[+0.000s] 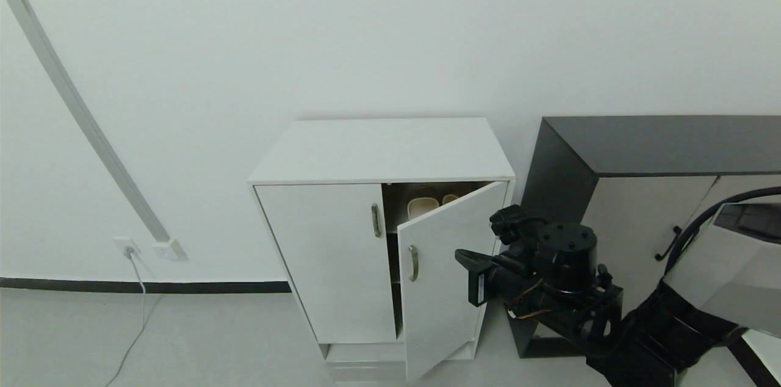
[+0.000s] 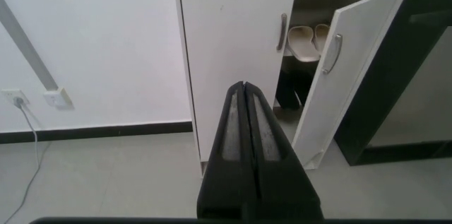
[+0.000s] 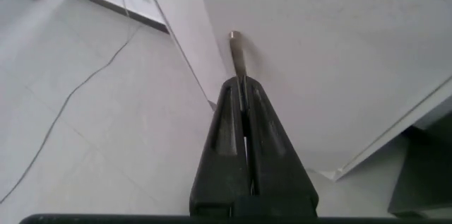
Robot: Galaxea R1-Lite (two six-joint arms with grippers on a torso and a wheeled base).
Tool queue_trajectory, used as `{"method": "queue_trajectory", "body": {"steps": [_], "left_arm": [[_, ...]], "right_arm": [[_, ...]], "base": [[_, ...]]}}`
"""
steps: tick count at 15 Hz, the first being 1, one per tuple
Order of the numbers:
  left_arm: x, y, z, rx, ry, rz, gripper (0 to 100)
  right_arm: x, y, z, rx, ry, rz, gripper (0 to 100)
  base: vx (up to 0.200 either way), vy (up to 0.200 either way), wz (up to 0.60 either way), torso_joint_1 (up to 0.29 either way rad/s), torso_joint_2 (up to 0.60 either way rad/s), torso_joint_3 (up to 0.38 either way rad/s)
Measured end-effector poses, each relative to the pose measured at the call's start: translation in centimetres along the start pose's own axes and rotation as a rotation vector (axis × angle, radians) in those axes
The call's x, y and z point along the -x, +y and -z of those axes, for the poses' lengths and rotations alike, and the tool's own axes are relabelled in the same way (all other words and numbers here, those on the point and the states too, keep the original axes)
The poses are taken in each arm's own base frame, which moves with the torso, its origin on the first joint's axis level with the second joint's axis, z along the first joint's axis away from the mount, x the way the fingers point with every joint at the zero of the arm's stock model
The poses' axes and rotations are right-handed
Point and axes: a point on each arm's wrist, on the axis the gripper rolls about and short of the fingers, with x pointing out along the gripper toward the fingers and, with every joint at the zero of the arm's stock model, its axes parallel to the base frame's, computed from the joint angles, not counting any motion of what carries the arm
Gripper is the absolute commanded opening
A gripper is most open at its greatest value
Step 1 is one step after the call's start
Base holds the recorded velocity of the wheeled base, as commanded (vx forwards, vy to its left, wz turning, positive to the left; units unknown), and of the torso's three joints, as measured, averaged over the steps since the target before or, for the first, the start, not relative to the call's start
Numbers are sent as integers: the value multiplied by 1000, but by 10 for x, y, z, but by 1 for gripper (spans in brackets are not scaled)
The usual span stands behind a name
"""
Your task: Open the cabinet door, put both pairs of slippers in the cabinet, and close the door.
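White cabinet [image 1: 381,152], door [image 1: 448,265] ajar, holds beige slippers [image 1: 422,207]; left hand [image 2: 244,88] and right hand [image 3: 242,84] clenched.

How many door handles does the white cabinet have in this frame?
2. One handle is on the shut left door; the other handle is on the half-open right door. None seems hidden.

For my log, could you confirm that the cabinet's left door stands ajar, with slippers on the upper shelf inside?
Not quite: the right door stands ajar, while the left door is shut, as the head view shows. The slippers do sit on the upper shelf inside.
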Motion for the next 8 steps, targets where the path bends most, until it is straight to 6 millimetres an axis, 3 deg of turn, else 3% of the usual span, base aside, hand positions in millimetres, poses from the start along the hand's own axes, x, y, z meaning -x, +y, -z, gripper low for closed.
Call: {"method": "queue_trajectory", "body": {"steps": [3,8], "left_arm": [[0,0,0,0,0,1,0],[0,0,0,1,0,0,0]], "right_arm": [[6,2,4,1,19,-4,0],[-1,1,7,3,26,-4,0]], "base": [[200,0,0,-1,4,5],[0,0,0,0,0,0]]}}
